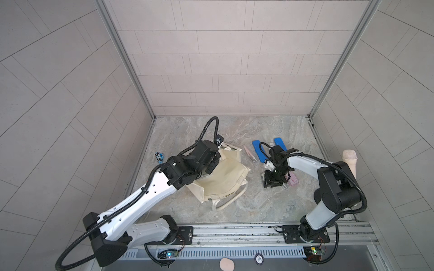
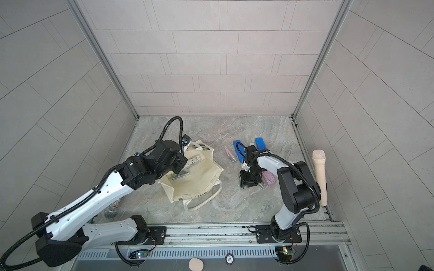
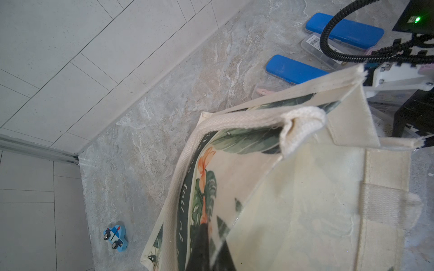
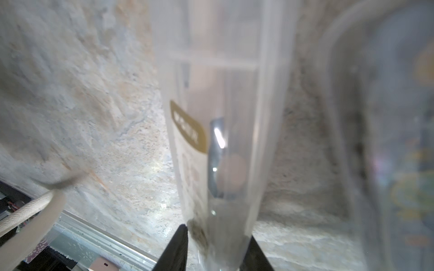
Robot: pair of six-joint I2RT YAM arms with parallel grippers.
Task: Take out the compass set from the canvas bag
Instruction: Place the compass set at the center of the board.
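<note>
- Two arms reach over the marble-patterned surface point(image 1: 234, 211); the canvas bag point(image 1: 223, 180) slumps on it near the middle, mouth open upward, with a green leaf print point(image 3: 206, 187) on its outer side
- At the bag's left rim the left pincer point(image 2: 182, 164) is closed tight on the cloth; the left wrist view shows the rim and print close up, with the dark fingertips at its bottom edge
- Well to the right of the bag the right pincer point(image 4: 218, 251) points down; its black fingers point(image 4: 178, 248) stand narrowly apart, one on each side of the end of the compass set point(image 4: 225, 140); whether they press on it I cannot tell
- The compass set is a clear plastic case with metal legs, a pinkish round knob and a gold label inside; it is outside the bag, apart from it on the right; blur hides whether it rests on the surface or hangs just above it
- Inside the bag, in a top view, two more clear cases point(image 2: 180, 174) lie by its left inner wall
- Beyond the bag's far right corner lies a slim clear case point(image 1: 250, 154) with something pink in it; farther right are two blue cases point(image 1: 258, 151)
- A pink case point(image 1: 293, 181) lies farther from the bag than the compass set
- One loop handle point(image 1: 231, 200) trails on the surface at the bag's near side
- A toy police car point(image 1: 159, 157) sits left of the bag, near the wall
</note>
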